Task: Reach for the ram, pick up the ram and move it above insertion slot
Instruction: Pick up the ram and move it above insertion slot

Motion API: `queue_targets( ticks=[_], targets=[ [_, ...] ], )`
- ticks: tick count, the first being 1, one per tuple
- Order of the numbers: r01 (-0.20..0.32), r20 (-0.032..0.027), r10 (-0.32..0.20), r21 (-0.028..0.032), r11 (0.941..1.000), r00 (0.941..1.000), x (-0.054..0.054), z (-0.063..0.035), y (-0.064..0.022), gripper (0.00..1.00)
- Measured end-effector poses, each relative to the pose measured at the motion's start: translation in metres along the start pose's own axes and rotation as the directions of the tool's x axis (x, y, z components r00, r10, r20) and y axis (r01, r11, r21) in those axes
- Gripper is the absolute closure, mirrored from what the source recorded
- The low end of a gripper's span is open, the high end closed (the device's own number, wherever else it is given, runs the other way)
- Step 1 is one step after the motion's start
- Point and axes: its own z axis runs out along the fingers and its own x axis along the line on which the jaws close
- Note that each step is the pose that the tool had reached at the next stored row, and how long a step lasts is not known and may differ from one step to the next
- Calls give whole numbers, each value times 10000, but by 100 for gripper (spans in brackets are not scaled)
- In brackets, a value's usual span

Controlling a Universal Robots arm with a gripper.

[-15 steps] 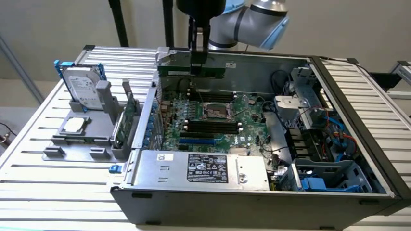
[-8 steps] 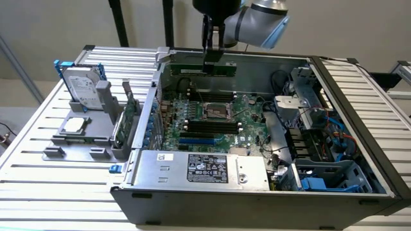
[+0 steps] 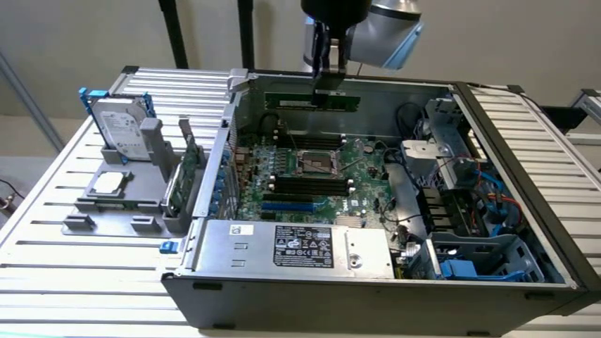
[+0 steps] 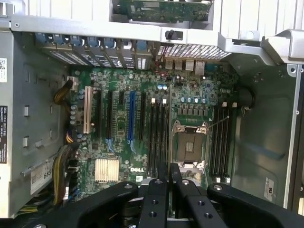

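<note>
In the exterior view, the arm comes down from twelve o'clock and its hand (image 3: 328,86) is clamped narrow on the ram (image 3: 313,101), a long thin green stick held level and edge-on by its upper edge. The ram hangs in the air over the far part of the open computer case (image 3: 376,296), clear of the motherboard (image 3: 310,172) beneath it. On that board the processor socket (image 3: 317,162) sits near the middle, with dark memory slots (image 3: 305,184) running across just toward six o'clock of it. The power supply (image 3: 295,246) with its white and black label fills the near end of the case. Toward nine o'clock, outside the case on the slatted table (image 3: 56,282), a grey holder (image 3: 122,208) carries a silver hard drive (image 3: 124,130) standing tilted and a green expansion card (image 3: 191,165) standing on edge beside the case wall.

In the wrist view, the two black fingers (image 4: 157,199) are drawn close together at six o'clock, with the thin edge of the ram (image 4: 169,190) caught between them. Past the fingers lies the motherboard (image 4: 142,123), well apart from the hand. The processor socket (image 4: 189,145) is toward three o'clock of centre, flanked on both sides by long dark memory slots (image 4: 156,137). A blue slot (image 4: 131,116) and a gold heat sink (image 4: 106,170) sit toward nine o'clock.
</note>
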Motion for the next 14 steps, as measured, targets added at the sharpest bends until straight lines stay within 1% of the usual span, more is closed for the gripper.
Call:
queue_targets(
  ticks=[9,14],
  targets=[
    [-424,13,424,31,9991,9991,-14,29,-96,87],
    [-447,13,447,32,9990,9990,-14,32,-106,87]
  ],
)
